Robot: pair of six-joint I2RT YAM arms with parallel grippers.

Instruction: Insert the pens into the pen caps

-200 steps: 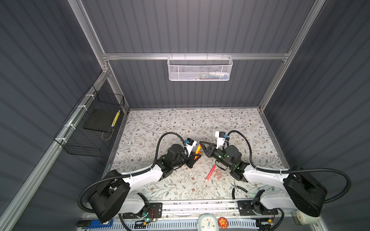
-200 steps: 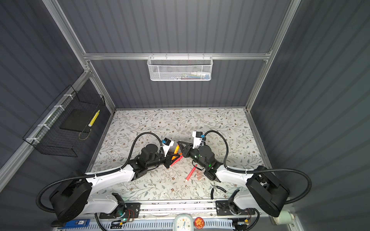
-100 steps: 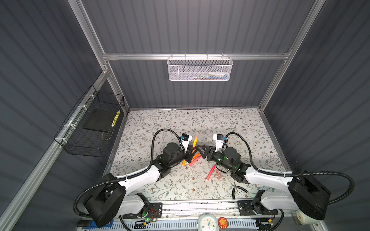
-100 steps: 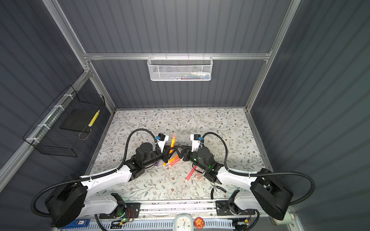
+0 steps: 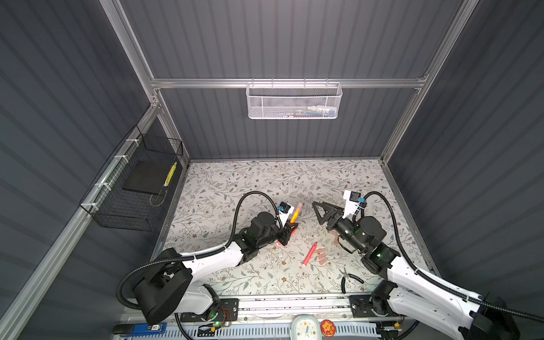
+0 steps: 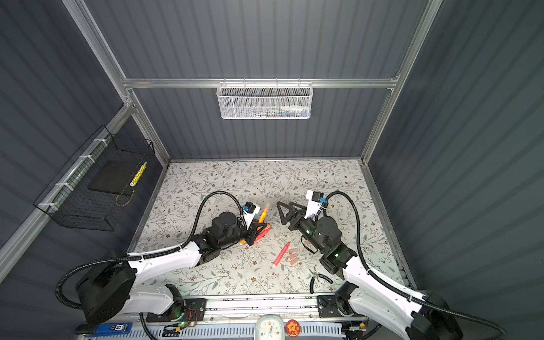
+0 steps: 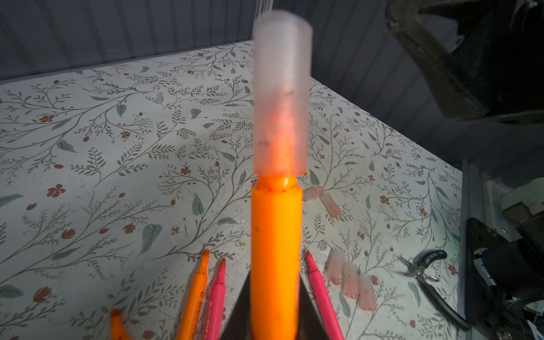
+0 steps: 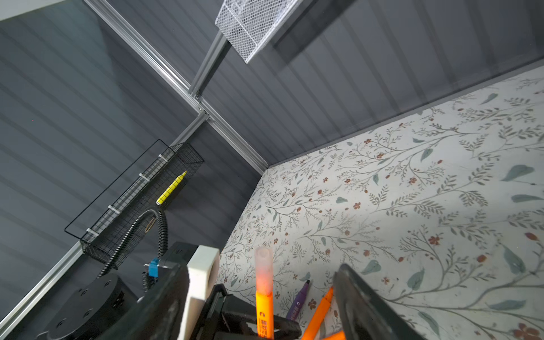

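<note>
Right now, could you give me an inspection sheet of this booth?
Surface: floral mat, flat.
Job's things: orange pen upright, a cap on its tip; other pens and five caps lie loose.
Clutter: pliers near the front edge.
Grippers: left gripper shut on the orange pen; right gripper open, empty.
Cables: black hoses arch over both arms.
Surroundings: grey walls; white mesh basket on the back rail; black wire basket on the side wall.
</note>
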